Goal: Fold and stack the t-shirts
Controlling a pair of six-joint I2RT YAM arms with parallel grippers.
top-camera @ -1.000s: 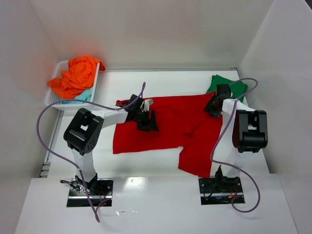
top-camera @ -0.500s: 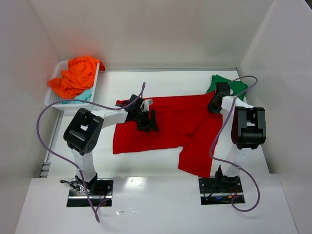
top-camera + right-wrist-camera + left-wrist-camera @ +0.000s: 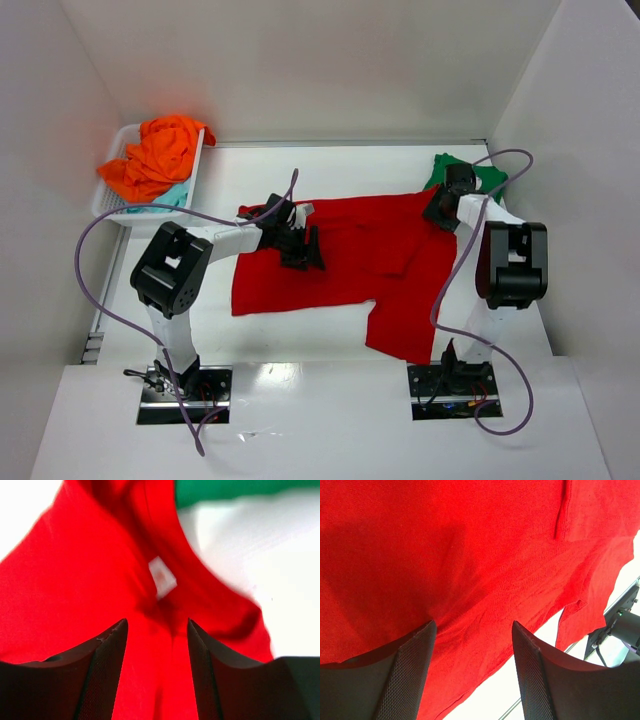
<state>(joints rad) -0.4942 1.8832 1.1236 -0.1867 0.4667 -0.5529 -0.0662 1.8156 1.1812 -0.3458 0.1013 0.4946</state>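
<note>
A large red t-shirt [image 3: 340,255] lies spread flat mid-table, one part reaching toward the near edge. My left gripper [image 3: 300,250] rests low over its left half, open, with only flat red cloth [image 3: 470,555] below the fingers [image 3: 472,625]. At the shirt's far right corner my right gripper [image 3: 440,208] is open above the collar, where a white label [image 3: 162,577] shows between the spread fingers [image 3: 157,622]. A dark green t-shirt [image 3: 470,175] lies just behind it and shows again [image 3: 240,490] in the right wrist view. Orange [image 3: 160,150] and pale teal [image 3: 175,195] t-shirts fill the basket.
The white lattice basket [image 3: 112,205] stands at the far left against the side wall. White walls close in the table on the left, back and right. A purple cable loops from each arm. The right arm's base [image 3: 620,625] shows in the left wrist view.
My right gripper has shifted slightly toward the back, nearer the green t-shirt, and the red shirt's far right corner stayed where it was. The left arm has not moved.
</note>
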